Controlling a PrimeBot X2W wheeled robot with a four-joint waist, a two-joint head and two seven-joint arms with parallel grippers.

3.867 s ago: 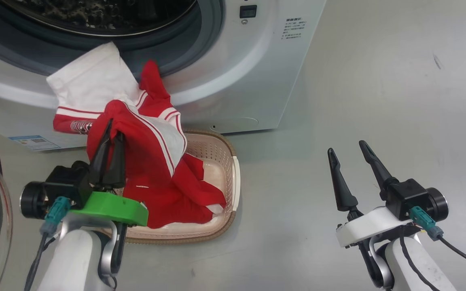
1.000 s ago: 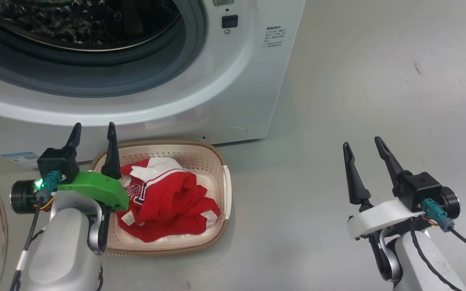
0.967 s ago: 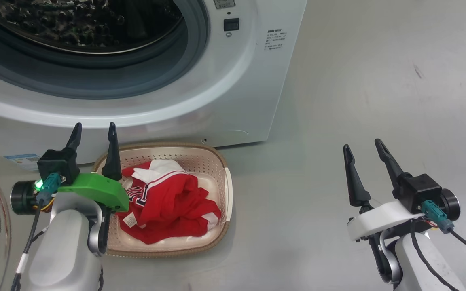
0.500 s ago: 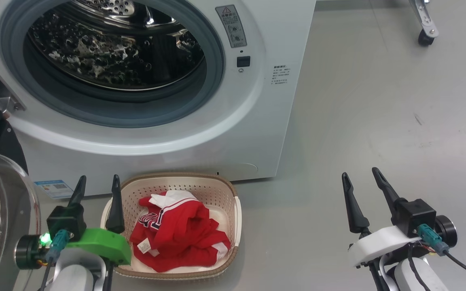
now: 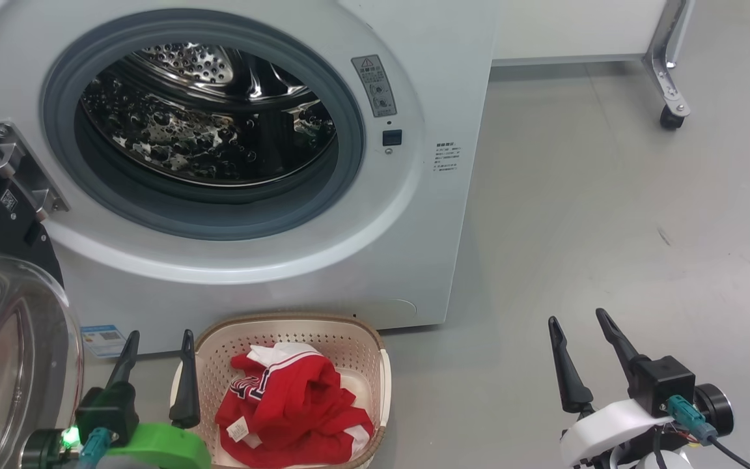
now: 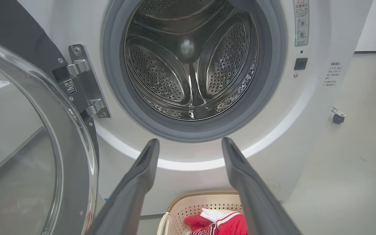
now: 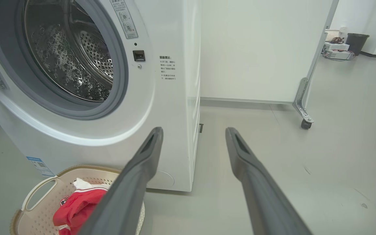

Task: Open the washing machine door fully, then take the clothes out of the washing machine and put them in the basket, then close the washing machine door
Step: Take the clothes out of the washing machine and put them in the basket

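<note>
Empty, fingers wide apart: left gripper [image 5: 160, 335], right gripper [image 5: 576, 317]. Red white-trimmed clothes [image 5: 293, 407] in cream perforated basket [image 5: 385, 384]; glossy black round door [image 5: 4, 352] likely next.

The basket [image 5: 297, 320] sits on the floor [image 5: 609, 195] just right of the left gripper [image 5: 160, 333]. The clothes [image 5: 297, 404] lie in it. The washer [image 5: 414, 260] stands behind the basket, ahead of that gripper. The door [image 5: 17, 365] stands swung out on the gripper's left. The right gripper [image 5: 575, 316] is well apart, far to the right of the basket, over the floor.
</note>
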